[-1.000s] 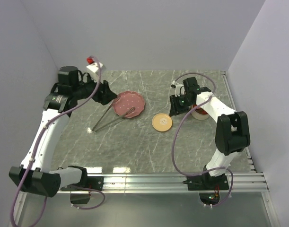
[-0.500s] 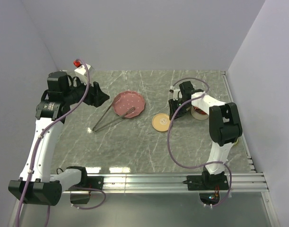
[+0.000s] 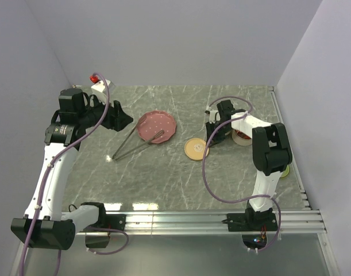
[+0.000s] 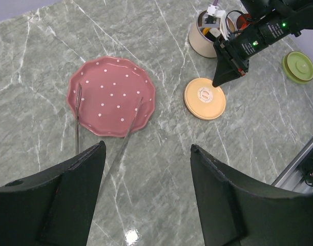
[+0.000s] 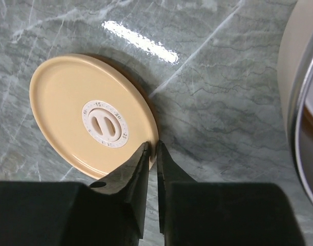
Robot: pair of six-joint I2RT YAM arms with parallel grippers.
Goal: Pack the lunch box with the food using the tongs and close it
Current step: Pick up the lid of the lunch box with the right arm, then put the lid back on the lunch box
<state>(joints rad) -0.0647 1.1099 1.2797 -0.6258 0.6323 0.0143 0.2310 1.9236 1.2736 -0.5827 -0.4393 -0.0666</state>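
The tongs (image 3: 138,142) lie on the table with their tips on the empty pink dotted plate (image 3: 158,125); in the left wrist view the tongs (image 4: 126,137) cross the plate (image 4: 111,95). My left gripper (image 3: 122,119) hangs open left of the plate, and its jaws (image 4: 147,146) hold nothing. The lunch box (image 4: 203,40) is a beige round pot, with something red-orange inside that the right arm mostly covers. My right gripper (image 5: 152,147) is shut on the rim of the yellow lid (image 5: 89,123), which lies flat on the table (image 3: 196,148).
A green lid (image 4: 298,66) lies at the far right of the table. The lunch box's metal-rimmed wall (image 5: 299,102) stands close to the right of my right gripper. An aluminium rail (image 3: 181,218) runs along the near edge.
My right gripper has moved to the lid's edge and closed on its rim. The left arm drew back to the left, away from the plate, then stayed still.
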